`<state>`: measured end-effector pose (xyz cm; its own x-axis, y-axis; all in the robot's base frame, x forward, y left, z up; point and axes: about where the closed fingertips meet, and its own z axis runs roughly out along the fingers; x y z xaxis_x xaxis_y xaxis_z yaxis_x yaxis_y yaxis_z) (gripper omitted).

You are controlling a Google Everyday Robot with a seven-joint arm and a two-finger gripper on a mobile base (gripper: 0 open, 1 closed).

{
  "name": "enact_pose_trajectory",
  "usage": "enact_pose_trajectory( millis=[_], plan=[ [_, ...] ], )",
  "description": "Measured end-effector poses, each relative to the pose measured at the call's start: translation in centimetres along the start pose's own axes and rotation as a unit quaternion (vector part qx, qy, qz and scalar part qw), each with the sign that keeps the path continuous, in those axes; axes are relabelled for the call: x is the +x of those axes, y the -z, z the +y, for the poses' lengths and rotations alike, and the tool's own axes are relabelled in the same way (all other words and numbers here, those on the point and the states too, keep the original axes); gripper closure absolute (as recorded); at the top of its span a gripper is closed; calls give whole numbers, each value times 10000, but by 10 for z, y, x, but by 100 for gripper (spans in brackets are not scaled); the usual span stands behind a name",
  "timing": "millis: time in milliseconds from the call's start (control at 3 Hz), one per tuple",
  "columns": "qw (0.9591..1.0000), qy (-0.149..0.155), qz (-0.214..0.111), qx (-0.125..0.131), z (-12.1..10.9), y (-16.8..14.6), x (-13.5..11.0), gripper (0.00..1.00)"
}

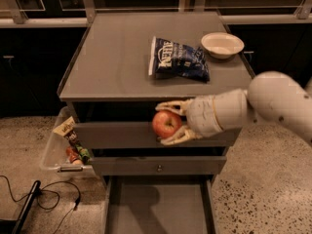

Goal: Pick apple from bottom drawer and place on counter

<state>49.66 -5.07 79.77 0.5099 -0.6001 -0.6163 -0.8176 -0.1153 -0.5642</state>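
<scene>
My gripper (165, 123) is shut on the red apple (166, 124) and holds it in front of the top drawer, just below the front edge of the grey counter (112, 57). One finger lies above the apple and one below it. The white arm reaches in from the right. The bottom drawer (161, 204) is pulled open below, and its flat grey floor is bare.
A blue chip bag (179, 58) and a white bowl (222, 44) lie on the right half of the counter. The middle drawer (158, 165) is shut. A clear bin (66, 147) with snack packets stands left of the cabinet. Black cables (39, 199) lie on the floor.
</scene>
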Motion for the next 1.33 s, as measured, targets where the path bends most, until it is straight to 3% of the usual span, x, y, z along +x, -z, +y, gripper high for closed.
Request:
enact_pose_trajectory(
  millis=[333,667,1000,1333],
  plan=[
    [9980,565,-56,-287,-56,6,-31,100],
    [9950,792,-220,-566,-103,-2,-40,100],
    [9939,959,-333,-426,-129,0,-58,100],
    [9939,961,-335,-427,-129,-1,-58,100]
  ],
)
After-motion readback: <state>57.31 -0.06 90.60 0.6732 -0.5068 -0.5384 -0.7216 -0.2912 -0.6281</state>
